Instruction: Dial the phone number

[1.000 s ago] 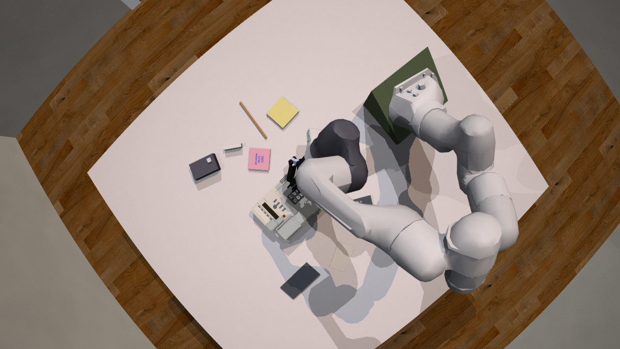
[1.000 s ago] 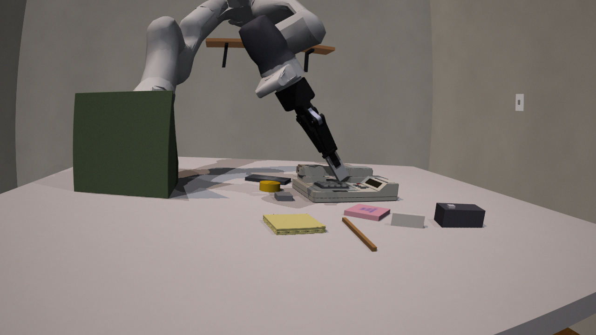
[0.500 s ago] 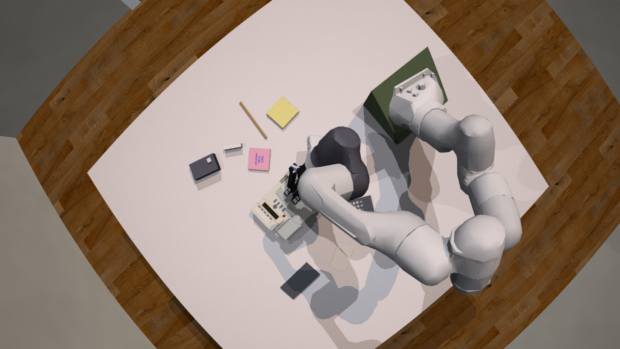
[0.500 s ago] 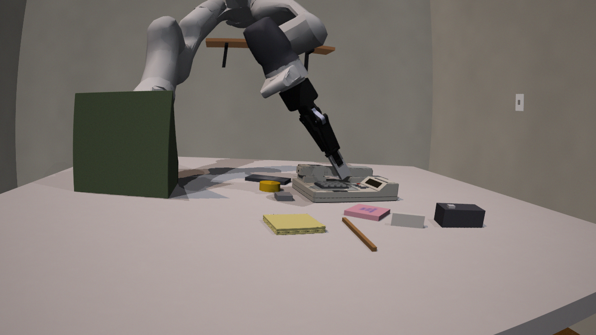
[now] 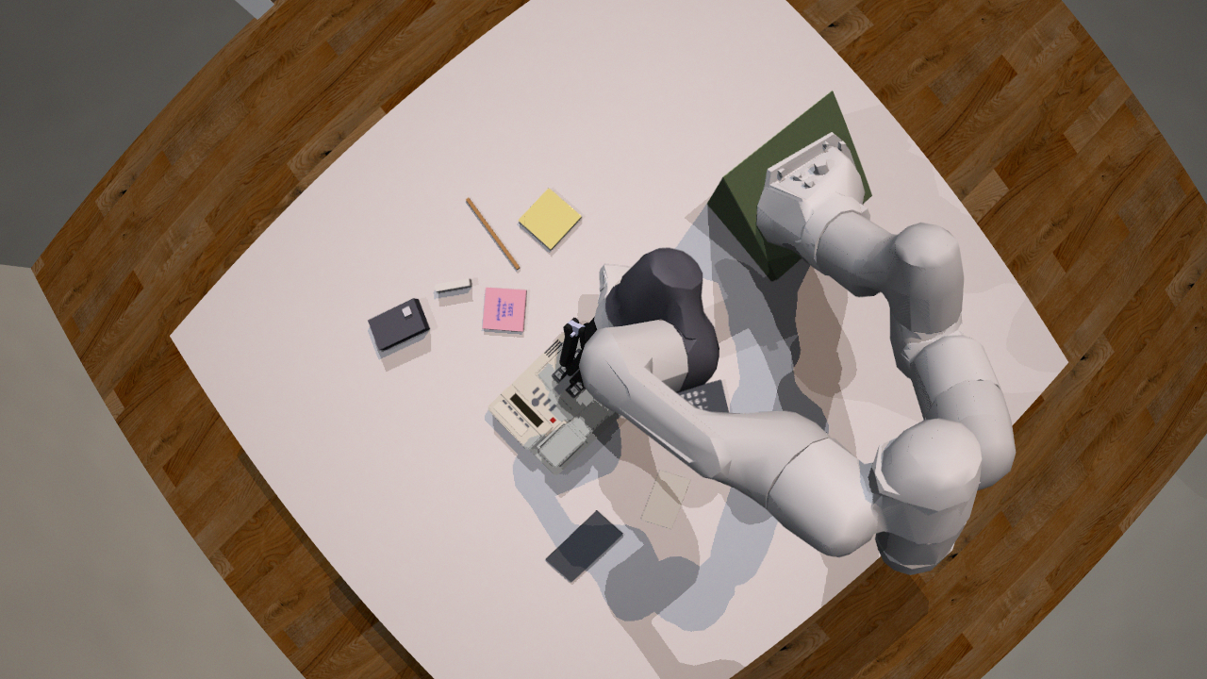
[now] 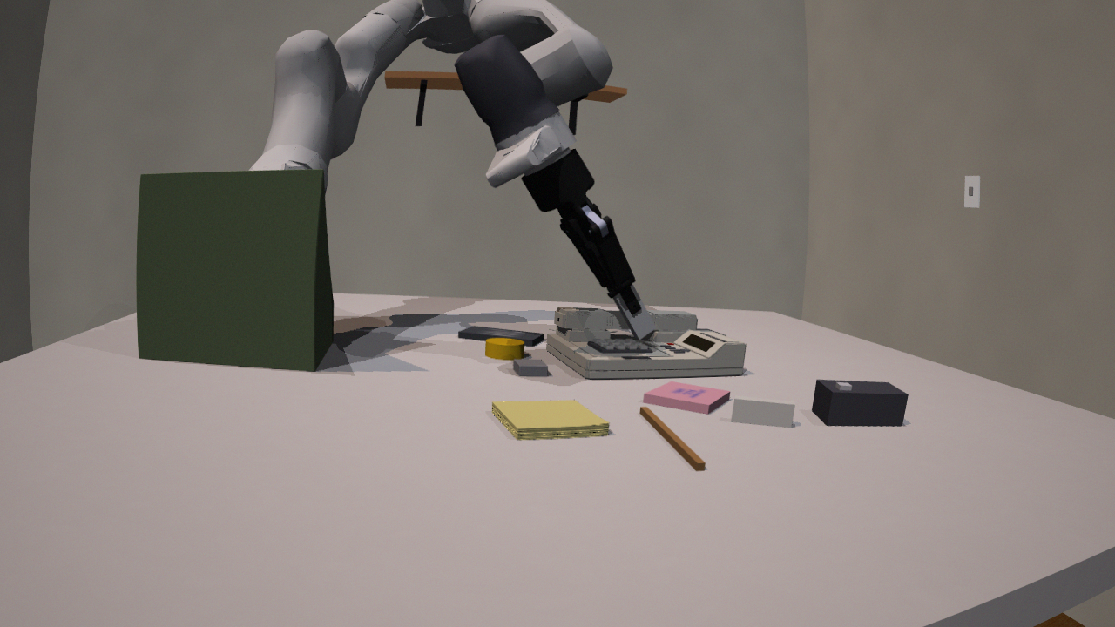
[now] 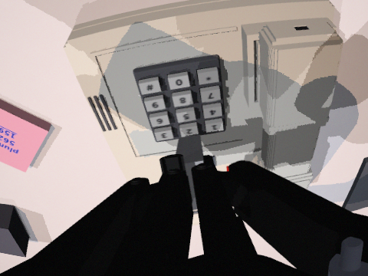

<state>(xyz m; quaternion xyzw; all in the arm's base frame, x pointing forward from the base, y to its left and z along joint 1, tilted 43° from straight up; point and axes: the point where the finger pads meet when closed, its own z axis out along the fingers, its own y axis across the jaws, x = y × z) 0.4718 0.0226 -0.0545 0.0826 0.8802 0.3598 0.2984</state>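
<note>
The beige desk phone point(image 5: 516, 411) point(image 6: 662, 360) point(image 7: 169, 36) lies in the middle of the white table. Its handset point(image 6: 592, 318) point(image 7: 291, 82) rests in the cradle. The dark keypad point(image 7: 181, 100) has grey keys. My gripper point(image 6: 642, 327) point(image 7: 192, 154) is shut with nothing between the fingers. It leans down steeply, with its tips at the keypad's edge row on the display side. I cannot tell if they touch a key. The pink note point(image 5: 504, 309) point(image 6: 685, 395) point(image 7: 15, 140) with blue digits lies flat beside the phone.
A yellow pad point(image 5: 549, 218) point(image 6: 550, 418), a pencil point(image 5: 492, 234) point(image 6: 672, 438), a grey card point(image 5: 453, 287) point(image 6: 762, 411) and a black box point(image 5: 398, 323) point(image 6: 859, 402) lie near the note. A tall green box point(image 5: 759, 210) point(image 6: 230, 268), a yellow roll point(image 6: 504, 347), a grey block point(image 6: 530, 366) and a dark slab point(image 5: 584, 545) are also on the table.
</note>
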